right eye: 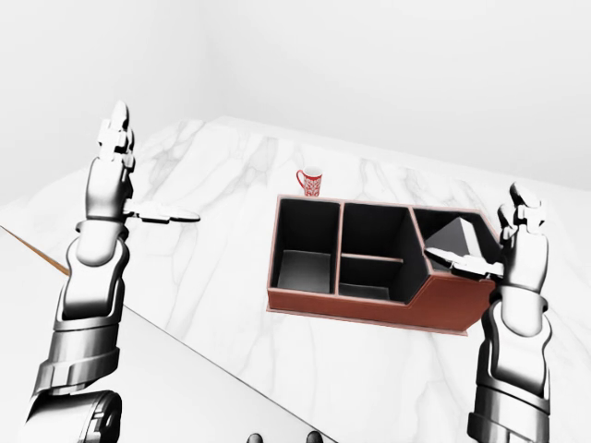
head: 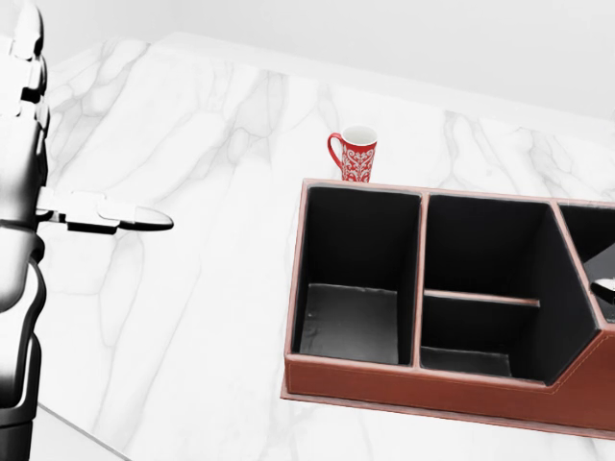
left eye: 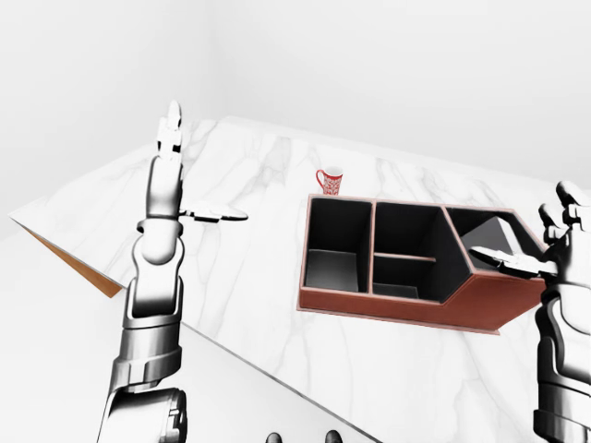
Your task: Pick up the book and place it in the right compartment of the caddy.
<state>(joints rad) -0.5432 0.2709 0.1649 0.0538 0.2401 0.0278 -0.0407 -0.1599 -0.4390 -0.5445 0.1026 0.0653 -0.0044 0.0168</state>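
A brown caddy [head: 423, 384] with black-lined compartments sits on a white marble table [left eye: 249, 277]. In the head view it shows a tall compartment at its left, a middle one split by a low shelf, and a right compartment behind a slanted wall. A grey slab, seemingly the book [right eye: 452, 238], leans inside that right compartment in the right-eye view; it is tilted, its upper corner pointing up toward the view's top and its long axis running down to the right, though the right hand hides its lower end. A red and white patterned mug [head: 356, 154] stands upright just beyond the caddy's upper edge, near its left compartment, handle turned to the view's left. The left hand [left eye: 175, 198] is raised well to the left of the caddy, fingers straight up and thumb stuck out toward the caddy, spread wide and holding nothing. The right hand [right eye: 512, 245] stands at the caddy's right end, fingers upright and thumb reaching over the right compartment, likewise open and gripping nothing.
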